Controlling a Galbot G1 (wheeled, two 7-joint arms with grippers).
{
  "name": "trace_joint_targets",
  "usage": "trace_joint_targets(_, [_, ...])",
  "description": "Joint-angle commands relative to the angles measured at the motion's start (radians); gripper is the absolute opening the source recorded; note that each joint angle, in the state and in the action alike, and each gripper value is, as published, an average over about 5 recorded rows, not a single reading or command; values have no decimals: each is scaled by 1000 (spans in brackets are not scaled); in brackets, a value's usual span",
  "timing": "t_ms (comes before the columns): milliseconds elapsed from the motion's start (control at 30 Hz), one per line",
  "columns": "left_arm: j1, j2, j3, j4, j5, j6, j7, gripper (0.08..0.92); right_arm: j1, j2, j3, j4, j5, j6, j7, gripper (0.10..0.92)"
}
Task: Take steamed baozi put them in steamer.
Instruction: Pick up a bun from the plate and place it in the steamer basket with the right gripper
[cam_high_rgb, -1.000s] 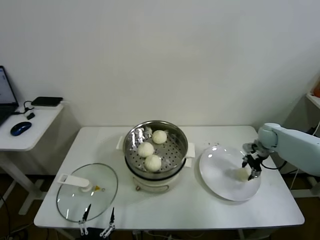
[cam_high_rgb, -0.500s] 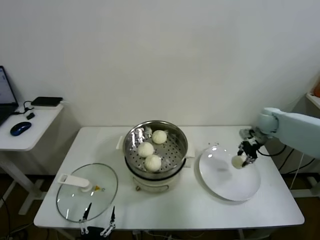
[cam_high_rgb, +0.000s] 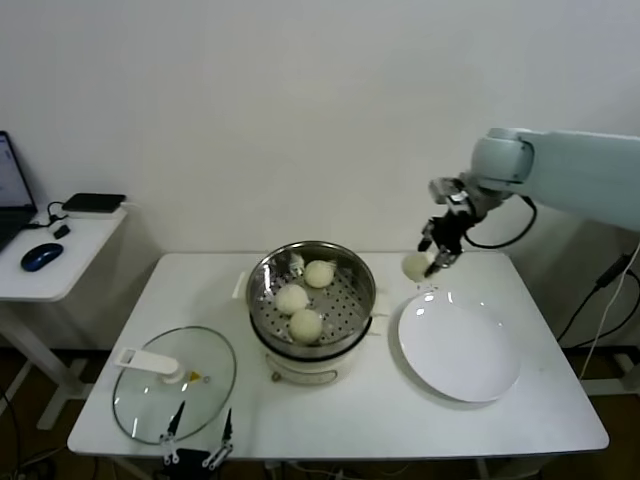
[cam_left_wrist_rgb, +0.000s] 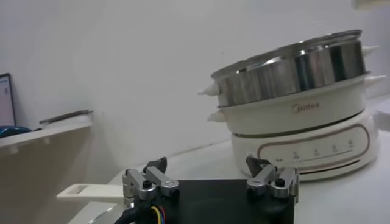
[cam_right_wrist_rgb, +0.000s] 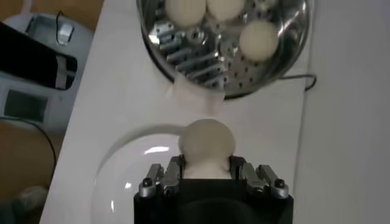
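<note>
White table (cam_high_rgb: 560, 420); head and wrist views show right pincer (cam_right_wrist_rgb: 207, 173) clamping baozi (cam_right_wrist_rgb: 206, 143).

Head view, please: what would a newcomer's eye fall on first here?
The right gripper, raised above the table between steamer and plate, shut on a baozi. Next, three baozi lying in the steamer at centre, and the glass lid lying front left.
</note>
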Motion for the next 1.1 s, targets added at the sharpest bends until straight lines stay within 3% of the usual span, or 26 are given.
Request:
trace_joint_targets(33, [-5, -38, -2, -2, 0, 2, 0, 823, 15, 183, 54, 84, 157, -134, 90, 509])
trace_joint_targets(633, [-10, -35, -13, 15, -4, -1, 0, 823, -372, 239, 186, -76, -100, -213, 240, 518])
trace_joint_targets(933, [-14, -36, -15, 20, -4, -1, 0, 823, -412, 258, 226, -110, -101, -213, 251, 530])
trace_joint_targets(1100, [-10, -38, -15, 15, -2, -2, 0, 823, -371, 251, 224, -105, -46, -203, 246, 604])
